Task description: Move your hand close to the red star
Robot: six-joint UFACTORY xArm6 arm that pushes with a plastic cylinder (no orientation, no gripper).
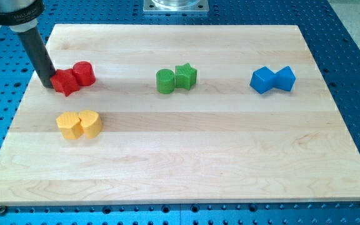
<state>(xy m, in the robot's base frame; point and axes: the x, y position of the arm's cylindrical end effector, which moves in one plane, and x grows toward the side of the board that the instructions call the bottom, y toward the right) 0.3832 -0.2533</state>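
Observation:
The red star lies near the view's upper left of the wooden board, touching a red cylinder on its right. My tip rests on the board right at the star's left edge, touching or nearly touching it. The dark rod rises from there toward the view's top left corner.
A yellow pair, a rounded block and a heart-like block, lies below the red blocks. A green cylinder and green star sit at top centre. Two blue blocks sit at the upper right.

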